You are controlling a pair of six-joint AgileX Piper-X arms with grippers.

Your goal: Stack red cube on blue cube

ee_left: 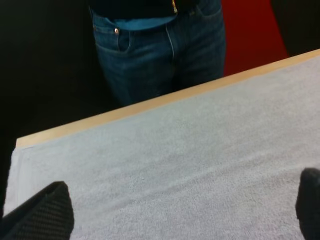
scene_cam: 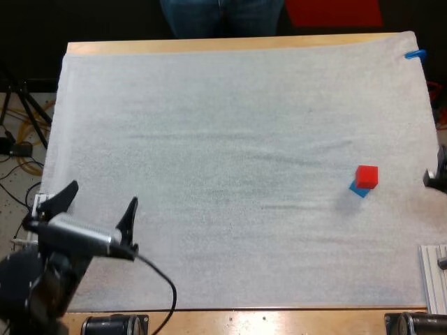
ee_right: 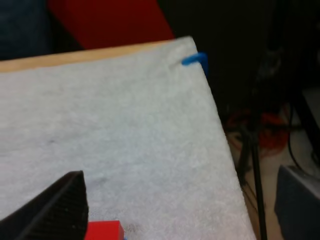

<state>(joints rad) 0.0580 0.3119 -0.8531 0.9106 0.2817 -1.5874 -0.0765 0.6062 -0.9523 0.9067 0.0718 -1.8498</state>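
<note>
sitting atop blue cube [scene_cam: 358,190], red cube [scene_cam: 367,176] (near right tool [ee_right: 175,210])

We count two cubes, both at three o'clock on the mat: one red cube [scene_cam: 367,176] and one blue cube [scene_cam: 358,190]. There is one mat [scene_cam: 223,125], and it lies on one table [scene_cam: 209,46]. We count two grippers: our left gripper [scene_cam: 103,195] at eight o'clock and our right gripper [ee_right: 180,172] at three o'clock. Each has two fingers [ee_left: 45,215], four in all. One person [scene_cam: 222,17] stands at twelve o'clock, showing two legs.
</note>
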